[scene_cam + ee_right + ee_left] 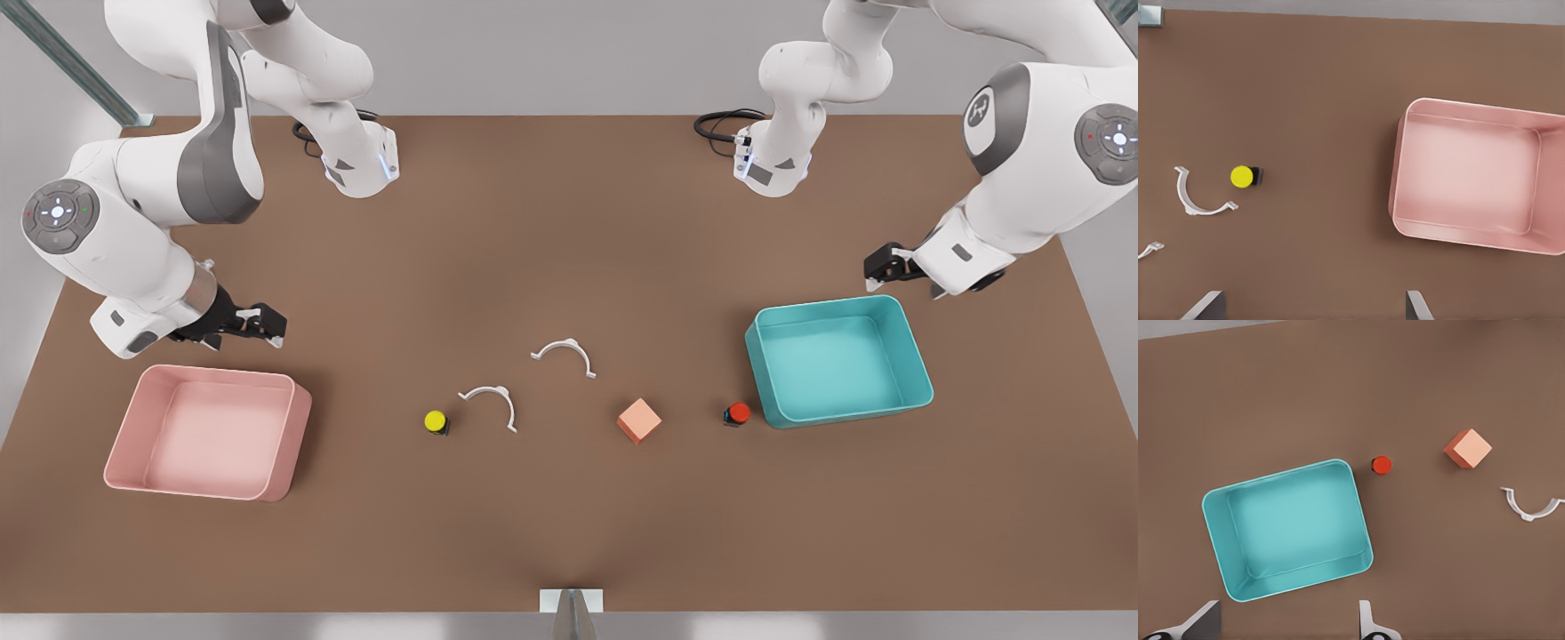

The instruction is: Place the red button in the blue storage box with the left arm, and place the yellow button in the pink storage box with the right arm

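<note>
The red button stands on the brown table just beside the blue storage box, on the front view's right. My left gripper hovers open behind that box, holding nothing. Left of centre in the front view sits the yellow button. The pink storage box lies at the front view's left, nothing inside it. Behind it my right gripper hangs open, nothing between its fingers.
An orange-pink cube rests between the two buttons. Two white curved clips lie mid-table near the yellow button. Both arm bases stand at the table's far edge.
</note>
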